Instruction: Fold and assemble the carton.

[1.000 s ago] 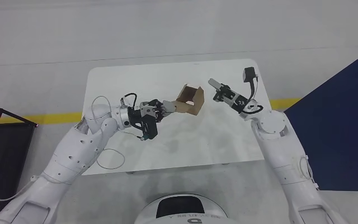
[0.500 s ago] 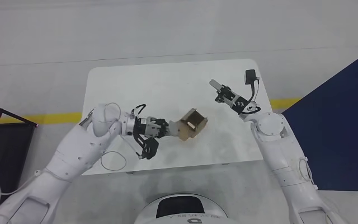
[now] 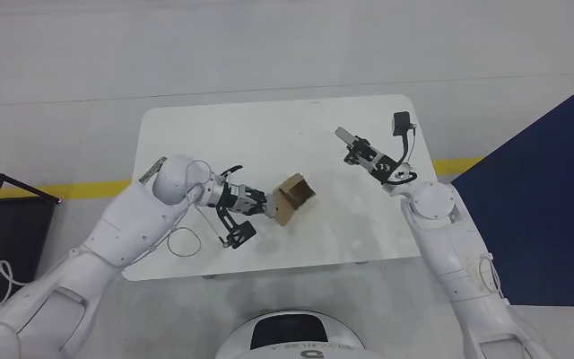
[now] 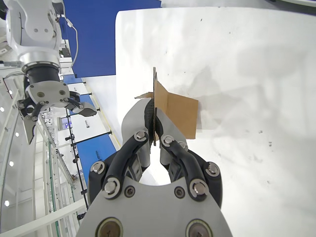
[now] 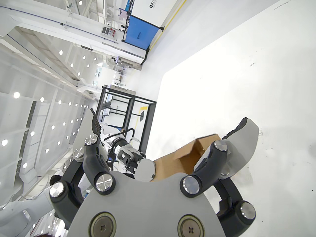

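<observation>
A small brown carton (image 3: 292, 198), partly folded with one end open, rests low on the white table (image 3: 269, 135) near its middle. My left gripper (image 3: 268, 205) is shut on one of its flaps. In the left wrist view the fingertips (image 4: 151, 114) pinch the thin edge of the cardboard flap, and the carton's body (image 4: 179, 110) lies on the table beyond. My right gripper (image 3: 345, 142) hangs open over the table's far right part, well apart from the carton. In the right wrist view its fingers (image 5: 243, 130) are spread wide, with the carton (image 5: 172, 164) behind them.
Bare white tabletop lies all around the carton. A dark blue panel (image 3: 529, 179) stands on the floor to the right of the table. A black frame (image 3: 18, 224) stands on the floor to its left.
My left arm has drawn the carton back toward the table's near side and lowered it, turning it over. The right gripper has stayed open, pulling back slightly.
</observation>
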`<state>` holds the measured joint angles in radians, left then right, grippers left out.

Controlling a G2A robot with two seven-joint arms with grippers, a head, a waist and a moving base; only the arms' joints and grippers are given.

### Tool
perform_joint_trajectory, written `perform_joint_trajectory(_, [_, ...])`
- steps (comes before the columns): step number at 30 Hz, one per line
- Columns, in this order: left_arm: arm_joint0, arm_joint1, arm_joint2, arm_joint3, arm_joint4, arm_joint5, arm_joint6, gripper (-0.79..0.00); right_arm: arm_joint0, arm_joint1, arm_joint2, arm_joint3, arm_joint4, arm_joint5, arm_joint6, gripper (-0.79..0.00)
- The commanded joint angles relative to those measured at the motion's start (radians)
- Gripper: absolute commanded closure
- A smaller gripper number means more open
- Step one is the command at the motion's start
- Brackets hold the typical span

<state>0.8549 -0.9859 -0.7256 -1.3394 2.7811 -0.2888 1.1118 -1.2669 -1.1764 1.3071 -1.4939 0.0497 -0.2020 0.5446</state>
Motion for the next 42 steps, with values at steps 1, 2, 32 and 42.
perform_joint_trajectory(1, [-0.009,0.003,-0.001,0.008,0.019,-0.009,-0.002,-0.785,0.000,0.000,-0.002,-0.005,-0.002,0.005,-0.001,-0.785])
perform_joint_trajectory(2, [-0.013,0.005,-0.003,0.013,0.030,-0.018,0.001,-0.785,0.000,0.000,-0.002,-0.007,-0.004,0.006,-0.002,-0.785])
perform_joint_trajectory(32, [0.487,0.042,-0.413,-0.220,-0.909,-0.162,-0.688,-0.785,0.016,-0.002,-0.019,-0.007,0.010,-0.032,0.033,-0.785])
perform_joint_trajectory(42, [0.527,0.032,-0.389,-0.238,-0.956,-0.106,-0.726,-0.785,-0.018,0.000,-0.025,-0.018,-0.053,-0.068,-0.009,-0.785])
